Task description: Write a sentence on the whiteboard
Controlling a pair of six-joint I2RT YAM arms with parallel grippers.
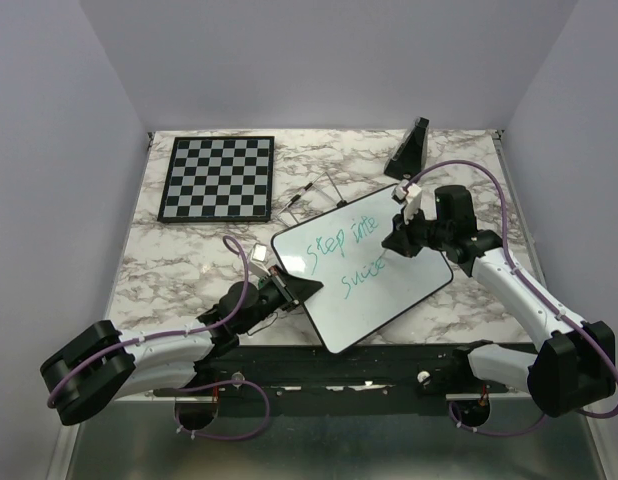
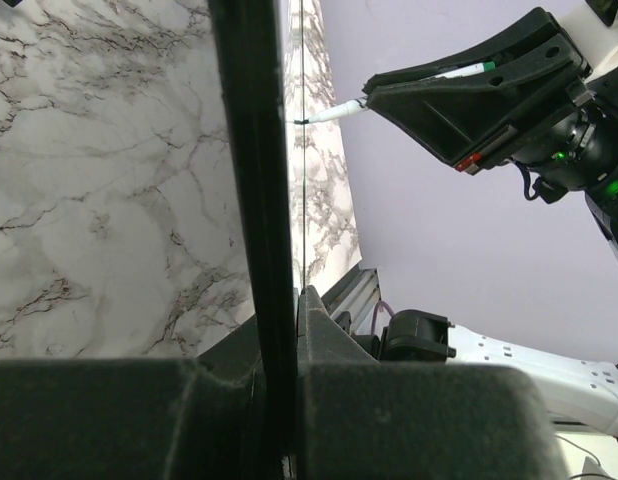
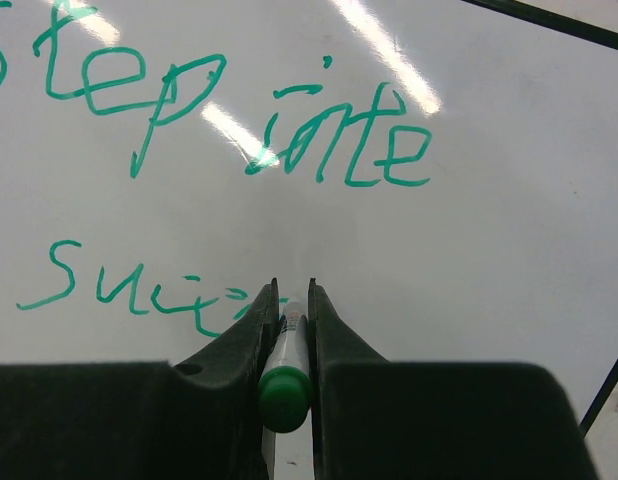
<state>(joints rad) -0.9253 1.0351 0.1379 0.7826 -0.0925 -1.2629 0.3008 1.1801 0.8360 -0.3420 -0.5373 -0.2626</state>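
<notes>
The whiteboard (image 1: 394,300) is raised and tilted over the table's near middle. My left gripper (image 1: 289,287) is shut on its left edge. In the left wrist view the board's black rim (image 2: 251,180) runs edge-on between the jaws of the left gripper (image 2: 286,300). Teal words of the sentence (image 1: 341,250) read "Step inte" and, below, "Succ" plus unfinished strokes (image 3: 239,110). My right gripper (image 1: 394,240) (image 3: 292,290) is shut on a green-capped marker (image 3: 286,375), whose tip sticks out beyond the fingers, close against the board (image 3: 489,250) just right of the second line.
A black-and-white chessboard (image 1: 217,177) lies at the back left. A black wedge-shaped object (image 1: 409,148) stands at the back, right of centre. A small pen-like piece (image 1: 299,200) and a thin rod (image 1: 334,186) lie on the marble table (image 1: 169,270) behind the board.
</notes>
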